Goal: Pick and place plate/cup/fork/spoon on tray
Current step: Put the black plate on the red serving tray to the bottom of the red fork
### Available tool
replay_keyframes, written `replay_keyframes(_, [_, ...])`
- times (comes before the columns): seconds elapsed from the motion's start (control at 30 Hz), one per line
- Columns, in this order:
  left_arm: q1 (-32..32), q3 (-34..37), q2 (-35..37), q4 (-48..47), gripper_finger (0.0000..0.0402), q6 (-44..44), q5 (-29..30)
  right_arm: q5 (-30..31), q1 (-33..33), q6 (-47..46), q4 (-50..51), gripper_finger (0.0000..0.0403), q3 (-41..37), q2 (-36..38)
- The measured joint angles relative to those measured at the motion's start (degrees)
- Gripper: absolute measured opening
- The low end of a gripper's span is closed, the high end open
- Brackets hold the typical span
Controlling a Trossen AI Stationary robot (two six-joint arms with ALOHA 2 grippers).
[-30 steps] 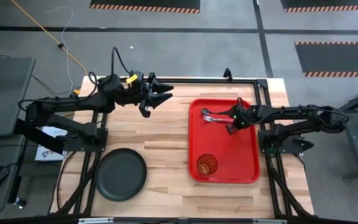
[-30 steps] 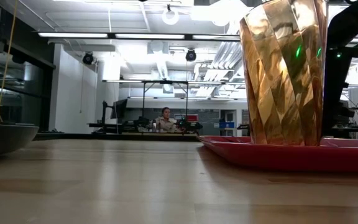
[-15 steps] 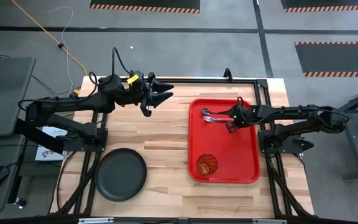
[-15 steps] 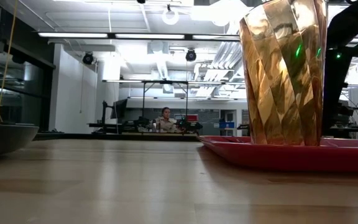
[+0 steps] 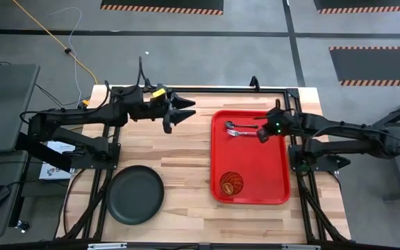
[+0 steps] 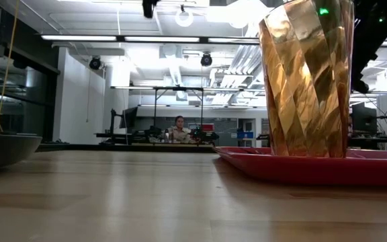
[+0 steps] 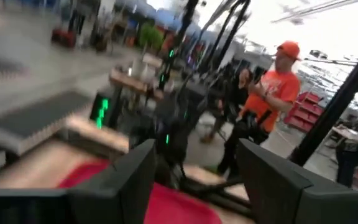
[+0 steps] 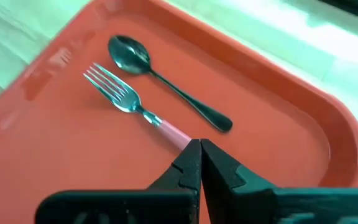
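Fork (image 8: 129, 102), spoon (image 8: 166, 84) and cup (image 5: 230, 184) lie in the tray (image 5: 280, 173); plate (image 5: 135, 195) remains on tabletop (image 5: 186, 160). Right tool (image 8: 199, 163) pressed together (empty). Left tool (image 5: 179, 111), spread, should descend squarely over the plate rim.

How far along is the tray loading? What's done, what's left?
Done: cup, fork and spoon all lie on the red tray. In hand: nothing. The right gripper is shut and empty above the fork's handle; the left gripper hangs open over the table's far side. Left: the dark plate, which sits on the wood near the left front corner, off the tray.
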State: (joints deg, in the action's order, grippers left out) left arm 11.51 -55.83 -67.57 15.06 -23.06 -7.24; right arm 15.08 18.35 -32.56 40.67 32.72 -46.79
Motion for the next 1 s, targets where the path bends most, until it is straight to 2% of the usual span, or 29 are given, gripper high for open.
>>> replay_keyframes(0.1, [0.7,0.0,0.0,-5.7,0.0239,-3.9,-1.6,0.1,0.0,-1.0,-0.1,0.0,0.0,1.3])
replay_keyframes(0.3, [3.0,-0.2,0.0,-10.8,0.0278,-3.3,-11.4,-0.6,0.0,-2.1,-0.7,0.0,0.0,1.5])
replay_keyframes(0.43, [3.9,-4.2,0.0,-19.9,0.0288,1.8,-14.8,-0.7,0.0,-3.1,-1.9,0.0,0.0,1.5])
replay_keyframes(0.63, [0.3,-9.4,0.0,-42.8,0.029,18.1,-13.7,-0.5,0.0,-3.2,-2.5,0.0,0.0,1.5])
replay_keyframes(0.8, [-5.7,-9.3,0.0,-59.1,0.029,28.3,-6.1,-0.5,0.0,-3.6,-2.5,0.0,0.0,1.5])
replay_keyframes(0.9, [-9.8,-7.7,-0.6,-64.0,0.029,32.5,-1.1,-0.5,0.0,-3.7,-2.5,0.0,0.0,1.5])
replay_keyframes(1.0, [-13.7,-3.7,-0.6,-64.8,0.029,33.3,-0.4,-0.5,0.0,-3.7,-2.6,0.0,0.0,1.5])
